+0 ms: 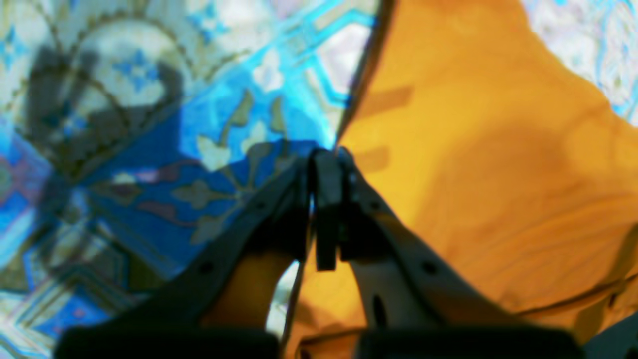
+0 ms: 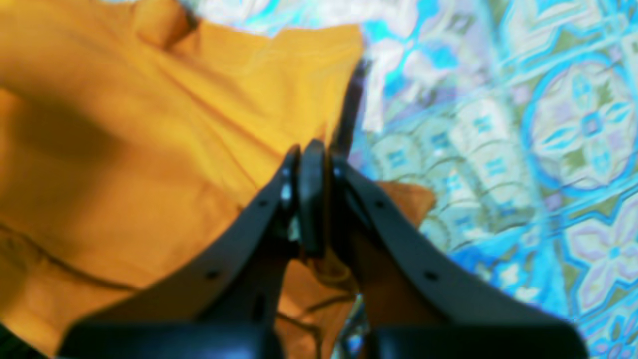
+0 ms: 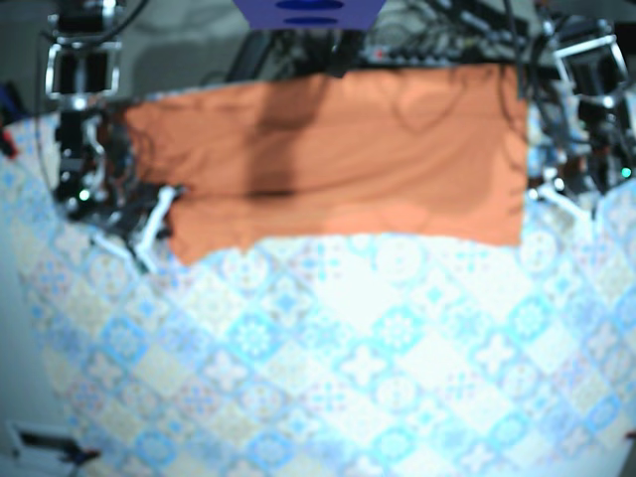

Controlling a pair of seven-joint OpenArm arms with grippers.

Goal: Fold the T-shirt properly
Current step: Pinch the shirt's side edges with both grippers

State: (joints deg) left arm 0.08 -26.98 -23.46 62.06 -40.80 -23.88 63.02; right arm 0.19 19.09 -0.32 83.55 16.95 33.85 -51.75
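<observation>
The orange T-shirt (image 3: 338,159) stretches as a wide band across the far half of the table in the base view, with a shadowed crease running across it. In the left wrist view my left gripper (image 1: 326,154) is shut on the shirt's (image 1: 478,164) edge, and the cloth spreads to its right. My right gripper (image 2: 310,149) is shut on the opposite edge of the shirt (image 2: 149,139), with the fabric spreading to its left and a small flap under the fingers. The base view is blurred but shows both grippers at the shirt's edges.
A blue and white patterned tablecloth (image 3: 358,368) covers the table in front of the shirt. Arm bases and cables (image 3: 84,149) stand at the far left, with more arm hardware (image 3: 596,109) at the far right.
</observation>
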